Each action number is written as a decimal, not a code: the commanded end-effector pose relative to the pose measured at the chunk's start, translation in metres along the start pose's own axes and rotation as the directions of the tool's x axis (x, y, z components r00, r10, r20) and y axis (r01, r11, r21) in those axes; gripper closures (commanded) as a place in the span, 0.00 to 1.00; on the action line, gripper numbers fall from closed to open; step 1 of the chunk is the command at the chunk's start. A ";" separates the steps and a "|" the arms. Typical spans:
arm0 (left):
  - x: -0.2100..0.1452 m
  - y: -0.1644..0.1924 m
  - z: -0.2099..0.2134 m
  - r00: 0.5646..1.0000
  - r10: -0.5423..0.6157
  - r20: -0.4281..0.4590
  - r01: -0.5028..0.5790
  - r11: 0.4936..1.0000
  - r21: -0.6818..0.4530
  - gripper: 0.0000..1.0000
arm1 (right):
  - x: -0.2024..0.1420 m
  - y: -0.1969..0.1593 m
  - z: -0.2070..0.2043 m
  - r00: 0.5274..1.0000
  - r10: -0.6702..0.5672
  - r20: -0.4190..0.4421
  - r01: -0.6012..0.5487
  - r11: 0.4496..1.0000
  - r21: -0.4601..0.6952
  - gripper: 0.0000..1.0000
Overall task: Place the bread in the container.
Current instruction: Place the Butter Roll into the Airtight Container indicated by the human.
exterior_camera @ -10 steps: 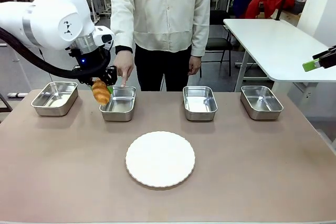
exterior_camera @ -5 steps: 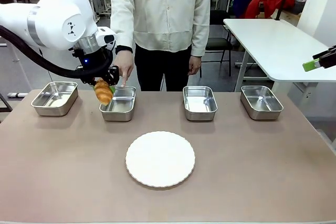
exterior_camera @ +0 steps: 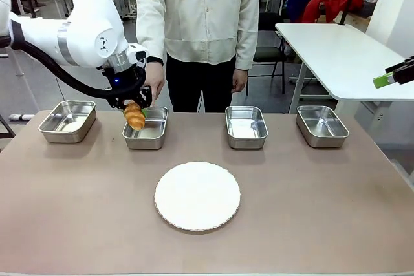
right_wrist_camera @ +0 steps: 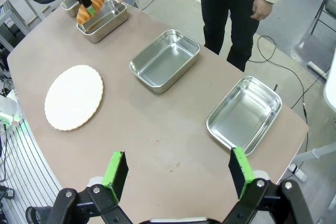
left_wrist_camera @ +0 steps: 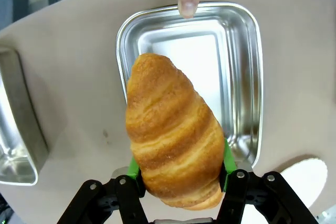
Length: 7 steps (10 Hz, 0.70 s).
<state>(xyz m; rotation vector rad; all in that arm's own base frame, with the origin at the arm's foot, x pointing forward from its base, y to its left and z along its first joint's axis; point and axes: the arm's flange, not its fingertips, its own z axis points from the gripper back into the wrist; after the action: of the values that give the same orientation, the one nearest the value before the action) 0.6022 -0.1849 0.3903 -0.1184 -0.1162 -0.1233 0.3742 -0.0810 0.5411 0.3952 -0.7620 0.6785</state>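
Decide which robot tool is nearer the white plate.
Left. The left tool holds the croissant just beyond the white plate; the right tool hangs off the table's right side.

Bright, even indoor light, sharp frames (wrist views bow at edges), glare on steel.

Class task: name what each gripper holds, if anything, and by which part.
The left gripper holds the croissant by one tapered end, green pads on either side. The right gripper is open and holds nothing.
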 end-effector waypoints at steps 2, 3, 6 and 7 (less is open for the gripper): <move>0.014 -0.003 -0.003 0.999 0.003 -0.040 -0.005 0.999 -0.036 0.39 | -0.001 0.000 -0.001 1.000 0.010 0.024 -0.010 1.000 0.016 0.00; 0.017 -0.004 -0.006 0.999 -0.006 -0.050 0.004 0.999 -0.036 0.39 | -0.001 0.000 -0.001 1.000 0.010 0.024 -0.010 1.000 0.016 0.00; 0.021 -0.006 -0.012 0.997 -0.050 -0.058 0.047 0.998 -0.048 0.00 | -0.001 0.000 -0.001 1.000 0.010 0.024 -0.010 1.000 0.016 0.00; 0.021 -0.006 -0.013 0.997 -0.059 -0.059 0.056 0.997 -0.056 0.00 | -0.001 0.000 -0.001 1.000 0.010 0.024 -0.010 1.000 0.016 0.00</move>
<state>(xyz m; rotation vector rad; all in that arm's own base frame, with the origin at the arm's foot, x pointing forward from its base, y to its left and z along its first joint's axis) 0.6199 -0.1973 0.3771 -0.1363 -0.0667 -0.1571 0.3742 -0.0810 0.5410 0.3952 -0.7620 0.6786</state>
